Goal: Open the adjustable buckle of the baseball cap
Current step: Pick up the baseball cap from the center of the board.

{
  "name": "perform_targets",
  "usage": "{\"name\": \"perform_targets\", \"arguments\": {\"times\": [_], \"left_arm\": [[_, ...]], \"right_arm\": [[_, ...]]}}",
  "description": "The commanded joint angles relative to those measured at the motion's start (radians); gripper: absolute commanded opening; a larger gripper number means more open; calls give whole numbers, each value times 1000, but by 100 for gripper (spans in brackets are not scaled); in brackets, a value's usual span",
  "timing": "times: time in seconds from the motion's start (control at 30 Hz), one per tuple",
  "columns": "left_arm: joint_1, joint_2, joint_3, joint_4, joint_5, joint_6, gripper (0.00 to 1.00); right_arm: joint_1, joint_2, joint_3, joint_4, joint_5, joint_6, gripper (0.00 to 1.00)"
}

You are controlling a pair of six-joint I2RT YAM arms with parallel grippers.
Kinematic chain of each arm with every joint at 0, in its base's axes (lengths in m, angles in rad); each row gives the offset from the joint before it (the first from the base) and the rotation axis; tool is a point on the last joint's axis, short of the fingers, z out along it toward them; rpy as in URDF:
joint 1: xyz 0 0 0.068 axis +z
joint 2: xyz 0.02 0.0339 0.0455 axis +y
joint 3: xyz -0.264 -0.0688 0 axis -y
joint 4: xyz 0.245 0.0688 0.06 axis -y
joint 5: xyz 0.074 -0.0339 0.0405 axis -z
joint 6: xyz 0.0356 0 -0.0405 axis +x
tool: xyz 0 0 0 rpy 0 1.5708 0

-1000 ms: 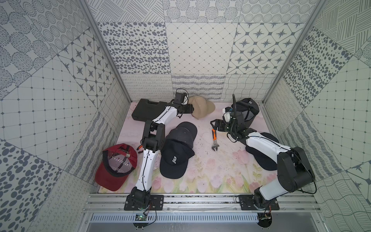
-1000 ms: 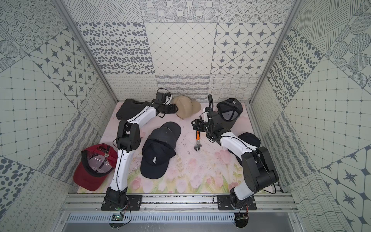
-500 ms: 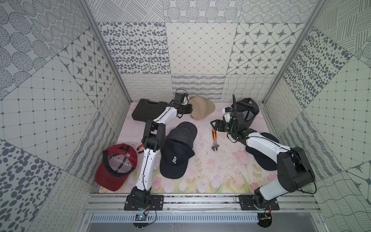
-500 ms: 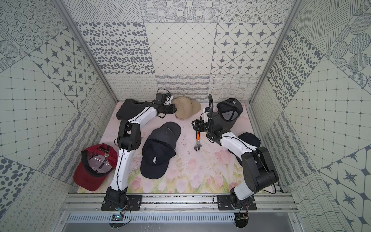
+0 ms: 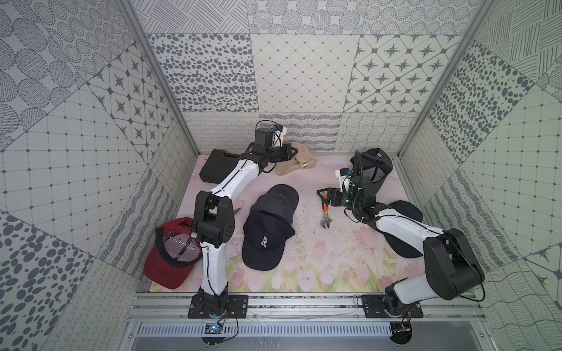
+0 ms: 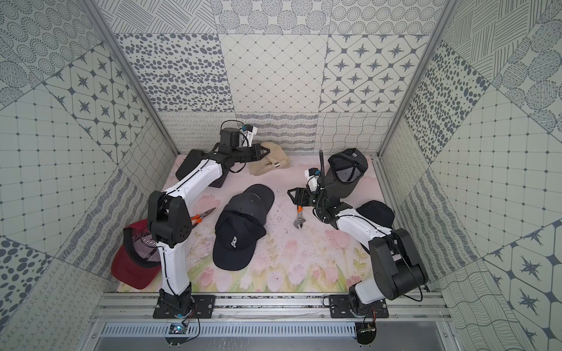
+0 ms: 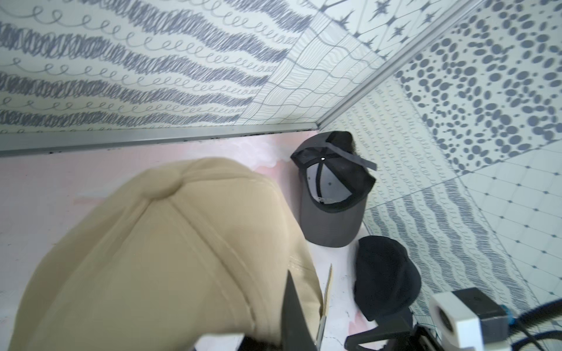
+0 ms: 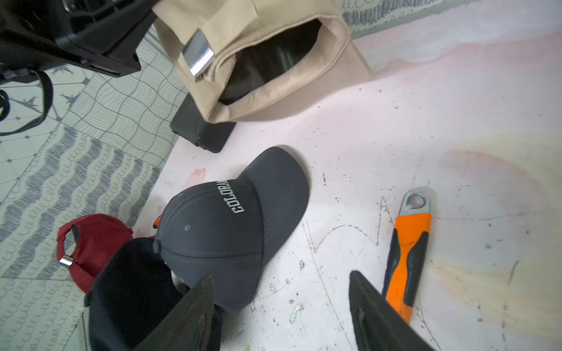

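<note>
Pink floral mat [image 5: 319,243]; left gripper [image 5: 292,151] clamps beige cap [image 5: 301,156], buckle [image 8: 197,59] just beside.

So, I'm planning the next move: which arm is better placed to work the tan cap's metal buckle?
Right, probably. The left gripper is shut on the tan cap; the right gripper is open, empty, and faces the metal buckle.

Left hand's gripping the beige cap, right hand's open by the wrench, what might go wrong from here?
The left hand pinches only soft fabric of the beige cloth baseball cap; a tug may twist it or pull it free.
Its silver metal buckle sits close to that hand, so the open right hand may bump it reaching in.
The orange-handled adjustable wrench lies by the right hand and might get knocked.
</note>
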Motion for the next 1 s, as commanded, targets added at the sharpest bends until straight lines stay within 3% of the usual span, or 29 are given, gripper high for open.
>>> {"name": "perform_targets", "arguments": {"times": [0.0, 0.17, 0.37, 0.57, 0.73, 0.97], "left_arm": [[-40, -108, -47, 120, 64, -59, 0], [-78, -180, -110, 157, 39, -78, 0], [-105, -207, -134, 174, 31, -88, 0], [-120, -212, -136, 174, 43, -87, 0], [-131, -231, -155, 181, 39, -80, 0], [-140, -248, -171, 178, 38, -69, 0]], "right_arm": [[0, -78, -30, 103, -52, 55, 74], [0, -145, -64, 186, -50, 188, 80], [-3, -190, -53, 245, -62, 353, 74], [-31, -253, -85, 296, 26, 477, 77], [-74, -237, -102, 378, 51, 650, 74], [-102, -216, -110, 476, 86, 775, 73]]}}
